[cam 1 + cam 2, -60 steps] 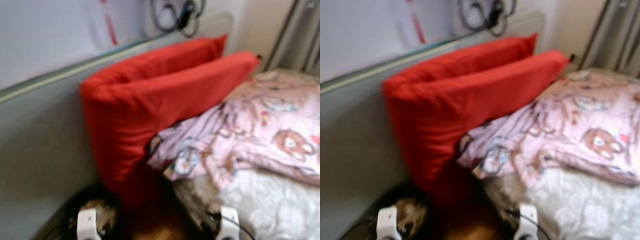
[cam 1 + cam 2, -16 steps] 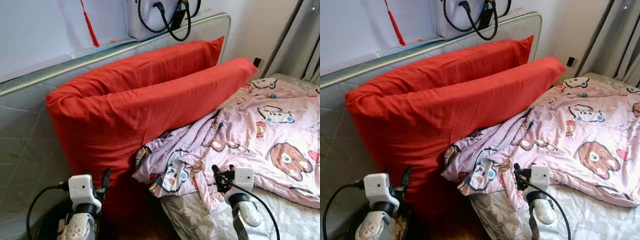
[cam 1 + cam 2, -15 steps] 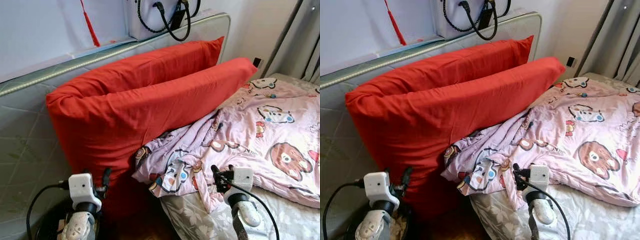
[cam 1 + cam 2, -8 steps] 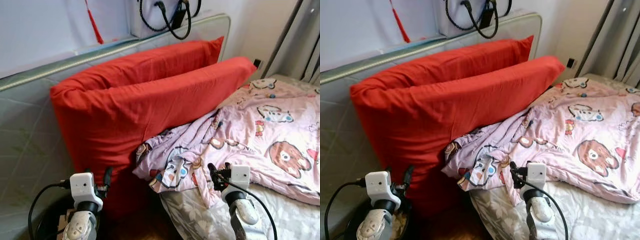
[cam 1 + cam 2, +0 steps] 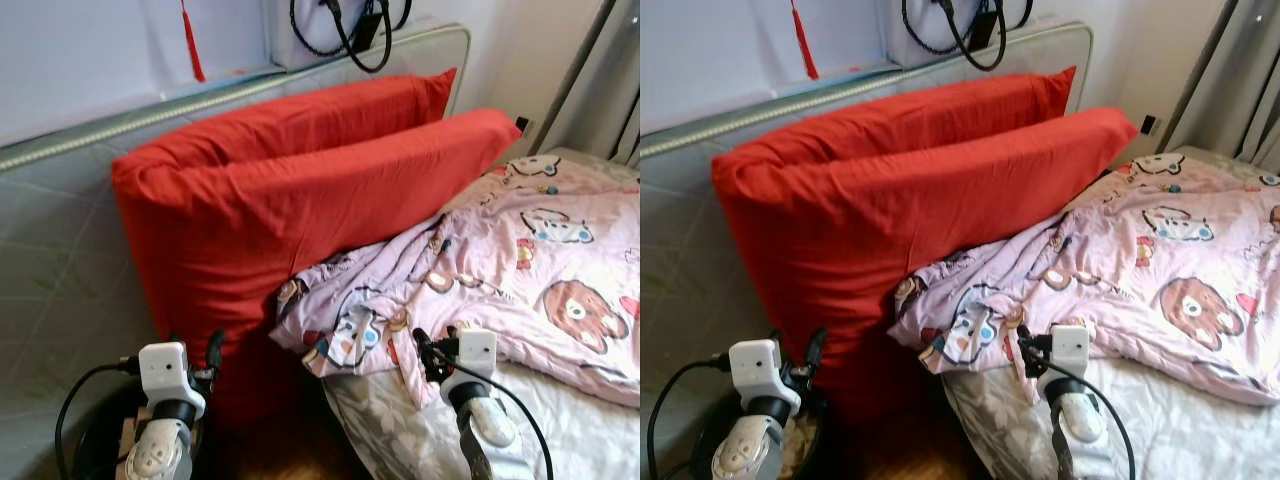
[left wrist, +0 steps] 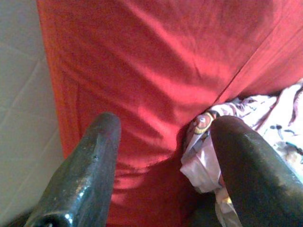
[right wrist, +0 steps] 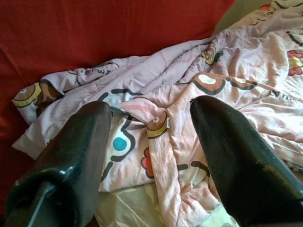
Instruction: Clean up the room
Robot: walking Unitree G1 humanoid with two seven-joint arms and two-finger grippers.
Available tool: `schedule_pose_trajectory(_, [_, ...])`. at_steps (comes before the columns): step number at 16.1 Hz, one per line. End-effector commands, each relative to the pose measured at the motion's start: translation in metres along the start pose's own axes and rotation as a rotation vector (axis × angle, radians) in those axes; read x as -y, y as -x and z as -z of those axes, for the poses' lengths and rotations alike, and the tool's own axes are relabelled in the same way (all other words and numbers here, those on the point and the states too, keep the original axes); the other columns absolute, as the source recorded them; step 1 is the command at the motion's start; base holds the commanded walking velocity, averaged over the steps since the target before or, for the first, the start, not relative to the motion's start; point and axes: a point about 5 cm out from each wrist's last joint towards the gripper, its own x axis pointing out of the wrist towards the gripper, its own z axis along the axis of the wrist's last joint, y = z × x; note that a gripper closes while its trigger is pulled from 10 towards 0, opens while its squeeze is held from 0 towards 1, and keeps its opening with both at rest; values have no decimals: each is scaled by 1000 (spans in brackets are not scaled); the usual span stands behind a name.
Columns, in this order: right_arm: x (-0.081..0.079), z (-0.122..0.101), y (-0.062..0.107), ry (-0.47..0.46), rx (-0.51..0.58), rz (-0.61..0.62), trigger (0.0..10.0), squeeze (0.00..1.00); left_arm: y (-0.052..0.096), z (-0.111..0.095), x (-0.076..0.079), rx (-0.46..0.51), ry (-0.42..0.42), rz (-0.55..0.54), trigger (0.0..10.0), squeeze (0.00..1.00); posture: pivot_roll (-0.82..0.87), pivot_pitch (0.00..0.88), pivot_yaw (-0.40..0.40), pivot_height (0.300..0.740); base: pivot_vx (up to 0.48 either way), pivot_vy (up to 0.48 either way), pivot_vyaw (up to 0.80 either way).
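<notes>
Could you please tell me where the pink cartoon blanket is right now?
The pink cartoon blanket lies crumpled on the bed's right side, its bunched corner against the red pillows, just ahead of the right gripper.

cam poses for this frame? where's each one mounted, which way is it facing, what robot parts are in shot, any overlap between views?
Left eye: head, looking down at red pillows and pink blanket; both grippers low in shot.
Right eye: same scene, offset slightly.
Left wrist: along the open left gripper at the pillows.
Right wrist: along the open right gripper at the blanket.
Shared: pillows and blanket appear in all four.
</notes>
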Motion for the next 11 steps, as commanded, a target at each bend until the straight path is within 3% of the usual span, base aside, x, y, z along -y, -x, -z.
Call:
schedule_pose_trajectory(1, [0, -2, -1, 4, 10, -1, 10000, 0, 0, -1, 0, -6, 0, 0, 10000, 0, 39, 0, 6, 664, 0, 0, 0])
schedule_pose_trajectory(11, [-4, 2, 0, 10, -15, -26, 10000, 0, -2, -5, 1, 0, 3, 4, 10000, 0, 45, 0, 5, 664, 0, 0, 0])
